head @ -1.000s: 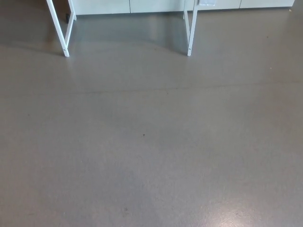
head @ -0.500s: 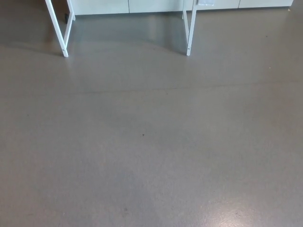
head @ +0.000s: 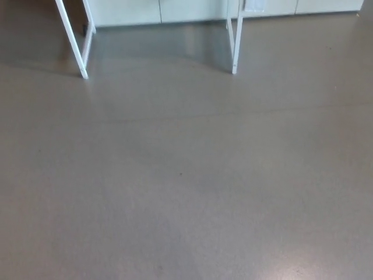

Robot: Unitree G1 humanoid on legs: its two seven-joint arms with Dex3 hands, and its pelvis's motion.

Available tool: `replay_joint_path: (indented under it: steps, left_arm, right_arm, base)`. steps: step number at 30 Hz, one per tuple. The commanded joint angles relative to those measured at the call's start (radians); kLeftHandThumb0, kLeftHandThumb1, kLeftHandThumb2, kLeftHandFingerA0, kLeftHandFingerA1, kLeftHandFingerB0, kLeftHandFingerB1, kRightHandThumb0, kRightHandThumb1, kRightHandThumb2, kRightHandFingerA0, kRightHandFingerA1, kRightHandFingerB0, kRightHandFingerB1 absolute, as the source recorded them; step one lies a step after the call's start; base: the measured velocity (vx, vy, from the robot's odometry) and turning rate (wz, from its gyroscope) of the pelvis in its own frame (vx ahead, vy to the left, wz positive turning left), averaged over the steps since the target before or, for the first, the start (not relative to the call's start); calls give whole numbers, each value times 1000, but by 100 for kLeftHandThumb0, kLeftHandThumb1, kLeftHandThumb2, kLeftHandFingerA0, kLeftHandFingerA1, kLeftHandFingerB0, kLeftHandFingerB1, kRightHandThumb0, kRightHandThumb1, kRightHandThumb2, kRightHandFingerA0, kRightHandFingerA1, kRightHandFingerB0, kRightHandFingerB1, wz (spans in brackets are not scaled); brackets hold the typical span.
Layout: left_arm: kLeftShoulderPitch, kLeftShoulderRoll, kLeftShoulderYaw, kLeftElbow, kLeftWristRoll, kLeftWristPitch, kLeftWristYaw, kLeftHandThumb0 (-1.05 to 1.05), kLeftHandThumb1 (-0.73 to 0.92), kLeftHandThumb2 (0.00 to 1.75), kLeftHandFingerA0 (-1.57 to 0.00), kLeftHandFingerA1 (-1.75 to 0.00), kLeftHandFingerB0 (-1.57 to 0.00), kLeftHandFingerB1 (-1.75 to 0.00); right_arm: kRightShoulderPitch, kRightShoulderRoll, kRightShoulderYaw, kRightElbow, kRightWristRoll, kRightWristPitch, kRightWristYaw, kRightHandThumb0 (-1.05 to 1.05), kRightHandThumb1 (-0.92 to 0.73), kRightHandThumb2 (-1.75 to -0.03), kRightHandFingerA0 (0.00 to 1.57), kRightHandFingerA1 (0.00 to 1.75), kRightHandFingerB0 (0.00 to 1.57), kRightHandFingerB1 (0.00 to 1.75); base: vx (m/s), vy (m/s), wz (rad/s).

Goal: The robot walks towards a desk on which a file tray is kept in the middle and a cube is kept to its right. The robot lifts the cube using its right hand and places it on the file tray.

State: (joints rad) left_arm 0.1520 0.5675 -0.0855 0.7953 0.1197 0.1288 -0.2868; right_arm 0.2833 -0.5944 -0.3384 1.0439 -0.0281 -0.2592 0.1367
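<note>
Neither the file tray nor the cube appears in the head view. Only the lower white legs of the desk show: the left leg (head: 74, 44) and the right leg (head: 235, 41) stand at the top of the picture, cut off by the frame's upper edge. The desk's top is out of view. No part of my arms or hands shows.
Grey, slightly glossy floor (head: 186, 175) fills almost the whole picture between me and the desk legs. A pale wall or cabinet base (head: 157, 10) runs along the top edge behind the legs. A bright reflection lies on the floor at the bottom right.
The whole picture has shifted slightly downward and is a little blurred, so the camera has moved; the desk legs sit a bit lower in the frame. Nothing else differs.
</note>
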Motion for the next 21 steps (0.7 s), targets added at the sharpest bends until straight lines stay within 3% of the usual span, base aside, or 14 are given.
replay_joint_path:
  steps: [1,8,14,21]
  left_arm:
    - [53,9,-5,-14,22,12,0,-47,72,60,-46,-68,-41,-51]
    - [64,11,-5,-14,24,11,0,-47,72,60,-46,-68,-41,-51]
    - [64,9,-2,-14,28,12,-1,-47,72,60,-46,-68,-41,-51]
    - [71,8,-2,-10,32,9,0,-47,72,60,-46,-68,-41,-51]
  right_arm:
    - [45,-22,-8,8,22,-50,9,-54,-51,-83,63,61,32,46]
    - [52,-19,-2,11,21,-54,6,-54,-51,-83,63,61,32,46]
    - [51,-20,1,15,24,-58,6,-54,-51,-83,63,61,32,46]
    - [58,-19,4,23,24,-63,5,-54,-51,-83,63,61,32,46]
  base:
    - [0,0,0]
    - [43,82,-10]
    - [159,319,-24]
    - [208,-43,6]
